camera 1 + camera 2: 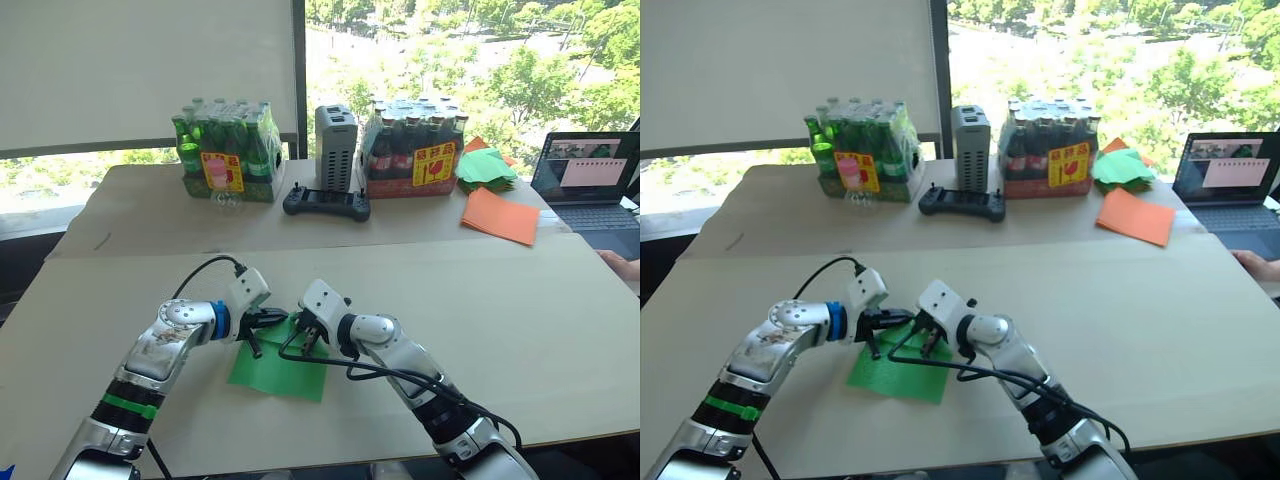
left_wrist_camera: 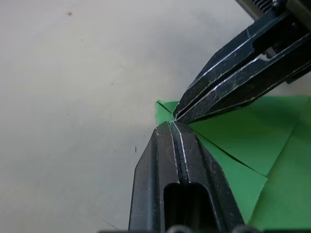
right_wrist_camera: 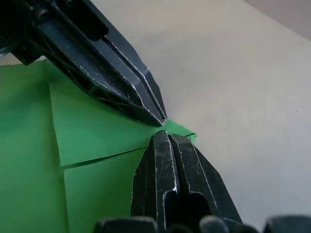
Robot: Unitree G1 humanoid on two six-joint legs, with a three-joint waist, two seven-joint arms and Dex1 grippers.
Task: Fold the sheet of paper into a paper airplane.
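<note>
The sheet of paper [image 1: 275, 375], bright green, lies flat on the near part of the table [image 1: 520, 310]. Two flaps are folded in to a small point at its far edge, seen close up in the wrist views [image 2: 243, 131] [image 3: 92, 126]. My left gripper [image 1: 278, 320] and right gripper [image 1: 303, 338] meet tip to tip over that point. Both are shut. In the left wrist view my left gripper [image 2: 170, 125] rests its tip on the paper's point, with the right gripper [image 2: 179, 116] touching beside it. I cannot tell whether either pinches the paper.
At the back stand a pack of green bottles [image 1: 225, 150], a grey box [image 1: 336, 145], a black controller [image 1: 326, 203] and a pack of dark bottles [image 1: 415, 150]. Orange sheets [image 1: 500, 215], a green paper pile [image 1: 485, 165], a laptop [image 1: 590, 175] and a person's hand [image 1: 622, 262] are at right.
</note>
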